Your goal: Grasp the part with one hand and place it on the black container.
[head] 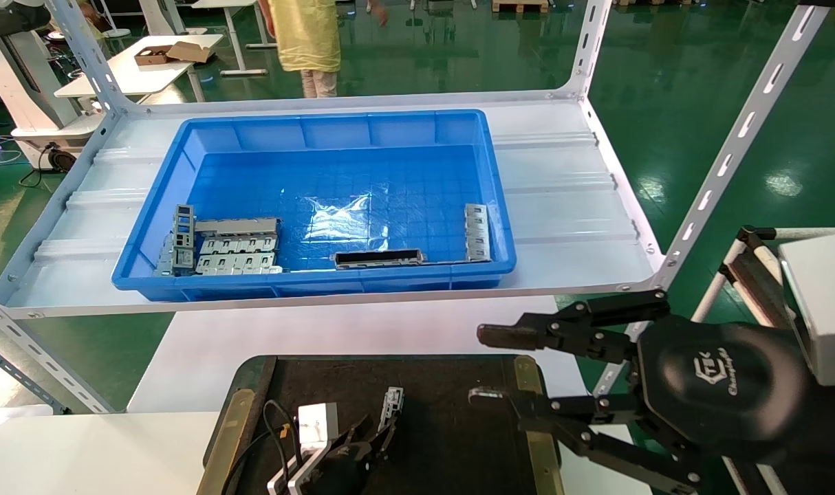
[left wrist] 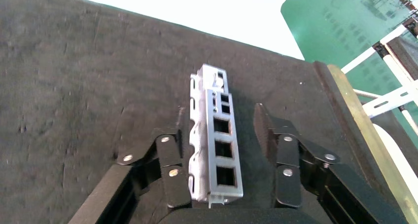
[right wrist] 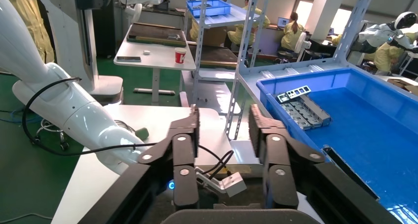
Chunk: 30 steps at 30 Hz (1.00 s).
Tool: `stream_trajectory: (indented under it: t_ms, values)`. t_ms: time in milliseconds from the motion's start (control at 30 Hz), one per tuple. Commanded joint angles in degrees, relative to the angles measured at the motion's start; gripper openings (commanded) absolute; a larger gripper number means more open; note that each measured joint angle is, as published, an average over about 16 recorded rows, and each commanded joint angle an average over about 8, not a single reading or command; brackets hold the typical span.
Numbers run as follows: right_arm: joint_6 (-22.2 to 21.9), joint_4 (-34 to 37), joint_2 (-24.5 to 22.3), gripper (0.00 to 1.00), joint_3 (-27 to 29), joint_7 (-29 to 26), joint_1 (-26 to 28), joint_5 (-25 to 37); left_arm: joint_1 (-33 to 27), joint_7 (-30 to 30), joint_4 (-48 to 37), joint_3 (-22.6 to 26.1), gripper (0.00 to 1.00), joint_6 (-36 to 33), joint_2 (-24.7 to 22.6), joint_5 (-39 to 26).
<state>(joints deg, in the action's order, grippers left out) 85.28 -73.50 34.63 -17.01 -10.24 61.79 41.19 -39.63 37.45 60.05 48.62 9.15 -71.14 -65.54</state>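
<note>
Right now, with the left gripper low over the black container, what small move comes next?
Probably draw the left gripper back, away from the part. Its fingers stand apart, the part lies flat on the black container, and one finger seems clear of it. The right gripper hangs open at the container's right edge.

Glossy green floor [head: 699,82], white metal shelving [head: 569,192], white desks [right wrist: 148,54], seated workers [right wrist: 291,29]

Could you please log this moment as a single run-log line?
left gripper: open, straddling part on black container | right gripper: open, idle, right of container | blue bin: brackets remain
</note>
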Motion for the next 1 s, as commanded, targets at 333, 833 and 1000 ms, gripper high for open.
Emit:
stream_trajectory:
  t_ms: [333, 833, 1000]
  values:
    - [0.0, 0.0, 0.0, 1.0, 0.0, 0.0, 0.0, 0.0, -2.2, -3.5, 6.4, 4.7, 1.0, -2.0, 6.3, 3.2]
    - [0.0, 0.0, 0.0, 1.0, -0.1, 0.0, 0.0, -0.1, -10.3, -1.7, 17.1, 12.9, 1.0, -16.8, 21.9, 7.1]
    - [0.0, 0.0, 0.0, 1.0, -0.1, 0.0, 0.0, -0.1, -12.3, -3.6, 17.7, 11.0, 1.0, -23.9, 24.2, 8.3]
